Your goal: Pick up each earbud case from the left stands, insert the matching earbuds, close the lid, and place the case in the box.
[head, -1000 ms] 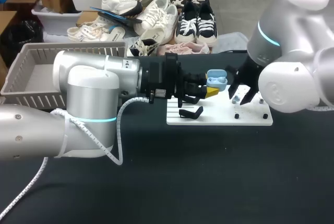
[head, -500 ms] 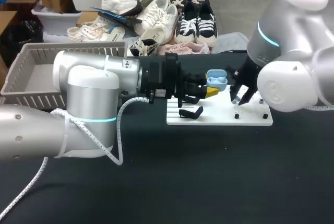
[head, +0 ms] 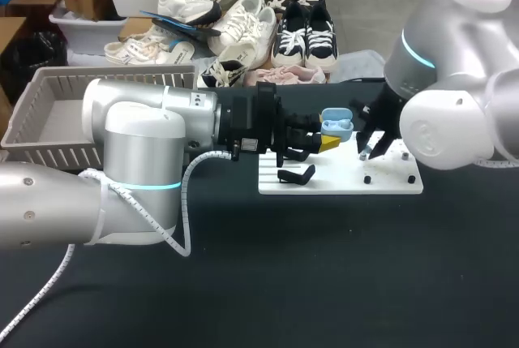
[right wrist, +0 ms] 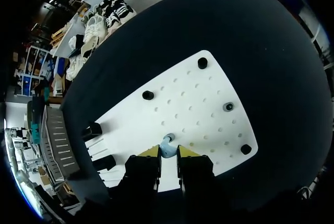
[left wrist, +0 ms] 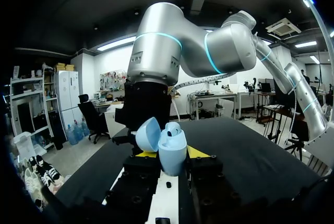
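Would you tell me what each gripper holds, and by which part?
Left gripper: open blue earbud case, by its base. Right gripper: blue earbud, its end protruding.

We see the earbud case (left wrist: 172, 148) as smooth pale-blue plastic with a soft shine, and the earbud (right wrist: 166, 148) has the same look. Our arm shells (head: 138, 133) are glossy silver-white. The body of the left gripper (left wrist: 170, 154) is matt black. The pegboard (right wrist: 198, 114) is matt white plastic, the table (head: 324, 283) a dull dark surface, the box (head: 49, 88) ribbed grey plastic.
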Motion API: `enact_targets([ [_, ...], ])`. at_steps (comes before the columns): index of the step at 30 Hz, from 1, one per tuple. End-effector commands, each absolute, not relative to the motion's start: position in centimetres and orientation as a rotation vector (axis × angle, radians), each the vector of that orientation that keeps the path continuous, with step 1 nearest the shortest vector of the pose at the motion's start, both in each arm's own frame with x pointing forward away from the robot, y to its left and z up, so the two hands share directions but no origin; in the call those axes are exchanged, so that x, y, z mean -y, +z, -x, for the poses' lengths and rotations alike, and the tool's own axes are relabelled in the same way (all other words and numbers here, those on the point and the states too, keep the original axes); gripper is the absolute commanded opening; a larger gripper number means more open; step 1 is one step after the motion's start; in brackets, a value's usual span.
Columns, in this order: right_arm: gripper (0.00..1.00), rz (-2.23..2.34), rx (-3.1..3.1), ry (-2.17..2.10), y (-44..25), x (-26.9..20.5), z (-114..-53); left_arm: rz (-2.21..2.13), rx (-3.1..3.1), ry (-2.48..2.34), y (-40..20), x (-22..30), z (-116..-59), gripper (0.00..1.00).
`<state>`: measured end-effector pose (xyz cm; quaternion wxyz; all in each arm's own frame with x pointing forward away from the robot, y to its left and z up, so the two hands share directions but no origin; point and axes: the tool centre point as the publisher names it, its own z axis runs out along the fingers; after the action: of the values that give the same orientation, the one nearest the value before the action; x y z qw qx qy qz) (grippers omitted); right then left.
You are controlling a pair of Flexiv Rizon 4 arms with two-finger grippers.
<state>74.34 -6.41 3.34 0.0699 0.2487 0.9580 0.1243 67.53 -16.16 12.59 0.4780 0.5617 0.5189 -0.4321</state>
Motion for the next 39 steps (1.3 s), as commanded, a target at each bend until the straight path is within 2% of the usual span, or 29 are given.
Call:
enact_targets([
  [1, 0.0, -0.749, -2.854, 0.352, 5.1, 6.9, -73.1, -1.37, -1.265, -1.055, 12.5, 16.1, -67.5, 0.0],
  [9, 0.0, -0.668, -2.865, 0.328, 7.3, 9.0, -71.8, -1.37, -1.265, -1.055, 12.5, 16.1, -67.5, 0.0],
  [19, 0.0, -0.235, -2.988, 0.082, 11.3, 11.7, -69.0, -1.37, -1.265, -1.055, 12.5, 16.1, -67.5, 0.0],
  [30, 0.0, 0.252, -2.969, -0.004, 14.8, 10.6, -64.4, -1.37, -1.265, -1.055, 12.5, 16.1, -67.5, 0.0],
  [39, 0.0, 0.442, -2.958, -0.033, 16.9, 9.0, -60.1, -1.37, -1.265, -1.055, 12.5, 16.1, -67.5, 0.0],
])
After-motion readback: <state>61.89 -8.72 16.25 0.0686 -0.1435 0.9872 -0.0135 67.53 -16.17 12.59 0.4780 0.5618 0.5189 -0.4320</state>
